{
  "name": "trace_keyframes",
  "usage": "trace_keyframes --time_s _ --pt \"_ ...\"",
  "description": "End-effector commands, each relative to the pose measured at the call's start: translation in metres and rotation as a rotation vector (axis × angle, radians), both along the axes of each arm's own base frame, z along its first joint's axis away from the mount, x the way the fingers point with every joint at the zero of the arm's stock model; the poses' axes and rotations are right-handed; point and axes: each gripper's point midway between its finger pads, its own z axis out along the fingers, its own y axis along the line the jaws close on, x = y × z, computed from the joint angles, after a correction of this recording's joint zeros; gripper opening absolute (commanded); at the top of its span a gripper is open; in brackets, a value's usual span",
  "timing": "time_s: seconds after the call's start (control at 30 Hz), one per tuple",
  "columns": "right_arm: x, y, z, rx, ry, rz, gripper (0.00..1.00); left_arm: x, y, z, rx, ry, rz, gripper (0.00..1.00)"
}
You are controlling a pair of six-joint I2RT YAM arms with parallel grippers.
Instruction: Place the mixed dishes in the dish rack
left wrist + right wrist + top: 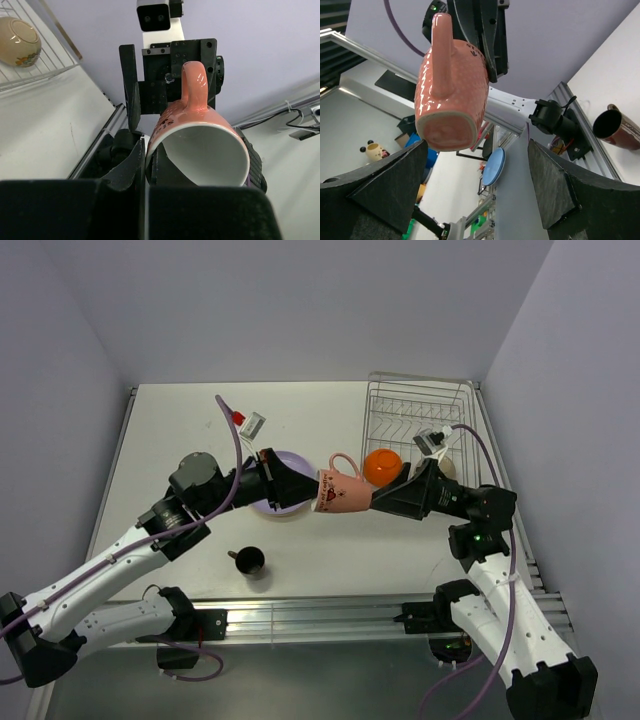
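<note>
My left gripper (pixel 308 486) is shut on the rim of the pink mug (pixel 341 491), holding it sideways in the air with its base toward the right arm. In the left wrist view one finger (pixel 165 172) is inside the mug (pixel 200 145) and one is outside. My right gripper (pixel 385 502) is open, its fingers (pixel 395 185) on either side just short of the mug's base (pixel 452 85). The lilac plate (pixel 292 460) lies under my left gripper. The orange bowl (pixel 382 466) sits at the front left corner of the dish rack (pixel 420 410). The white bowl (pixel 446 466) is in the rack. The black cup (pixel 248 560) stands near the table's front.
A small white and red object (pixel 252 423) above my left gripper is its wrist camera. The table's right edge runs close beside the rack. A metal rail (pixel 320 615) borders the near edge.
</note>
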Motion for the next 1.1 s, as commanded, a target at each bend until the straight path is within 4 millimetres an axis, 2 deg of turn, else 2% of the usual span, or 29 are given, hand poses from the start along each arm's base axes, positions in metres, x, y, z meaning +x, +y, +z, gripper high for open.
trace_keyframes --time_s 0.0,0.13,0.33,0.63,1.07 --pt "-0.025 -0.002 0.029 0.049 -0.117 0.040 0.88 -0.003 -0.004 0.002 -0.018 -0.019 -0.016 0.00" --pt "-0.032 -0.004 0.043 0.066 -0.149 0.041 0.88 -0.005 -0.003 0.004 -0.024 -0.020 -0.026 0.00" --pt "-0.039 -0.006 0.055 0.089 -0.171 0.047 0.87 -0.006 -0.003 0.003 -0.031 -0.017 -0.032 0.00" --pt "-0.034 -0.004 0.051 0.092 -0.164 0.037 0.86 -0.009 -0.006 0.009 -0.071 -0.018 -0.055 0.00" --pt "-0.020 0.006 0.055 0.087 -0.206 -0.007 0.78 -0.011 -0.013 0.006 -0.116 0.018 -0.094 0.00"
